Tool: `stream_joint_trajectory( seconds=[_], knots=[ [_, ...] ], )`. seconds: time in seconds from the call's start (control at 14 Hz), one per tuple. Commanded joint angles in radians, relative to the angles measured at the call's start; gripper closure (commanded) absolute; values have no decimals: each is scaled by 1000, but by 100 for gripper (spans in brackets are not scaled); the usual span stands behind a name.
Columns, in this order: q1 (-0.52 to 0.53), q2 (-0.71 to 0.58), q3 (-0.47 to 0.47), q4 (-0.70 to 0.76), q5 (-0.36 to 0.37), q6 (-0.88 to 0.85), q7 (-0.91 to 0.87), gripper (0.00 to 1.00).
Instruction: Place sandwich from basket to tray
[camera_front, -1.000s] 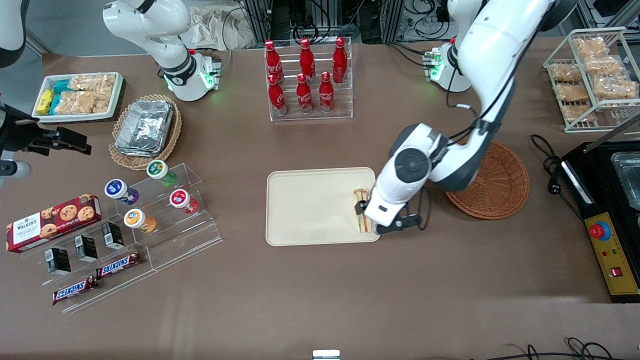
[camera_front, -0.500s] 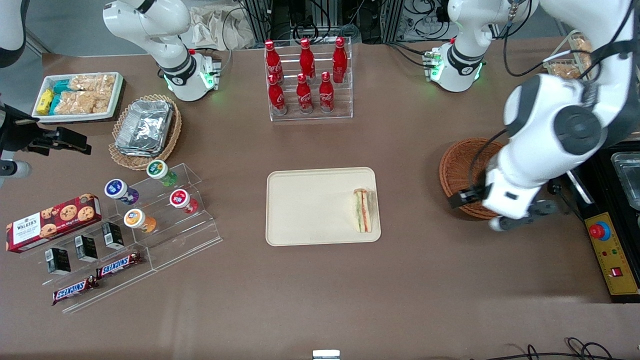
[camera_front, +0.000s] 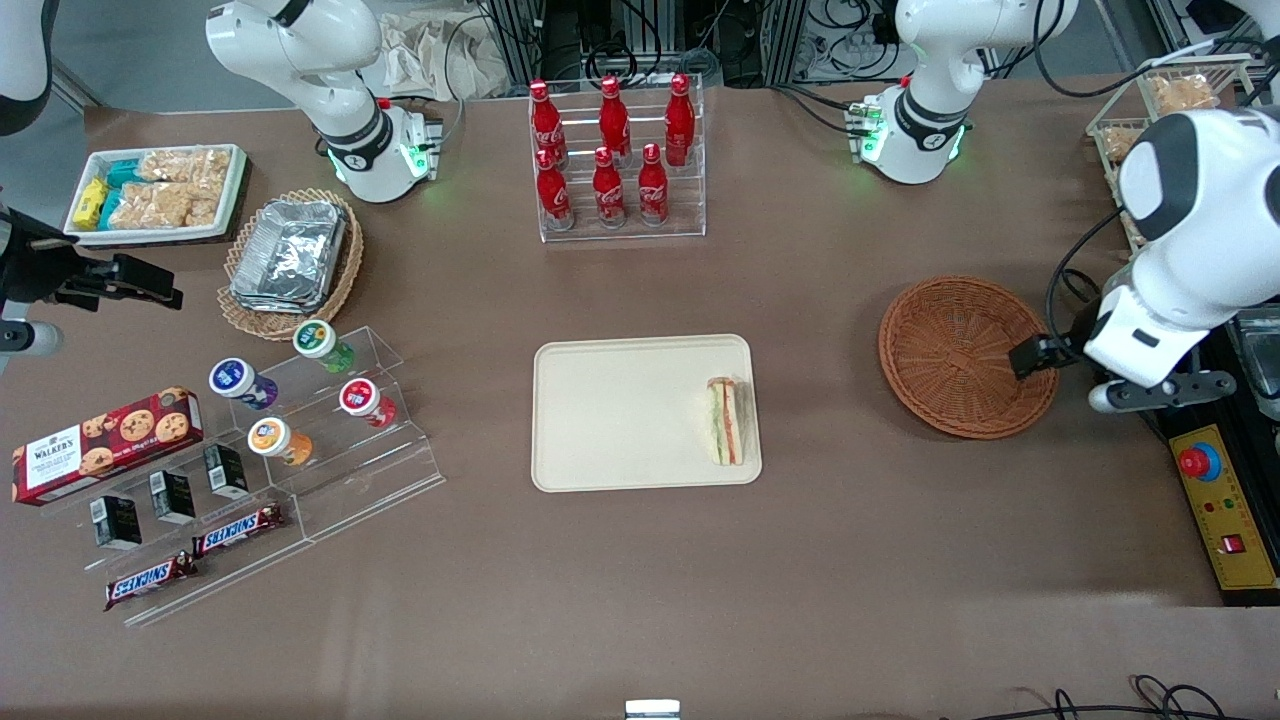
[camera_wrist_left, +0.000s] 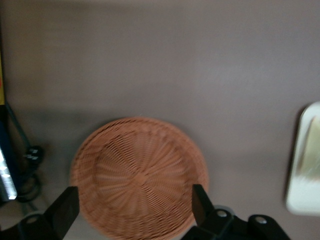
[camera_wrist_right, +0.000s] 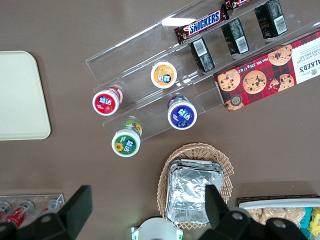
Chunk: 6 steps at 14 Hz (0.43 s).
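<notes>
The sandwich (camera_front: 729, 421), a wrapped wedge with green and orange-red stripes, lies on the cream tray (camera_front: 620, 410) near its edge toward the working arm's end. The reddish-brown wicker basket (camera_front: 966, 356) stands empty beside the tray; it also shows in the left wrist view (camera_wrist_left: 139, 175). My left gripper (camera_wrist_left: 132, 207) is open and empty, high above the basket's rim; in the front view it hangs at the basket's edge toward the working arm's end (camera_front: 1035, 356). A corner of the tray shows in the left wrist view (camera_wrist_left: 304, 165).
A black control box (camera_front: 1220, 500) with a red button and a cable lies close to the gripper. A wire rack of snack bags (camera_front: 1180, 150) stands farther from the camera. A cola bottle rack (camera_front: 615, 160), a tan basket with foil containers (camera_front: 290, 262) and an acrylic snack stand (camera_front: 270, 460) stand toward the parked arm's end.
My left gripper let go of the sandwich on the tray, rose and swung away across the basket toward the working arm's end. The sandwich stays where it was set.
</notes>
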Motion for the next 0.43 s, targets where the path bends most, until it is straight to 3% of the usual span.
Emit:
stream_joint_trajectory(
  seconds=[0.0, 0.36],
  knots=[
    [1, -6, 11, 46, -8, -92, 76, 0],
    [24, 141, 9, 322, -8, -276, 94, 0]
  ],
)
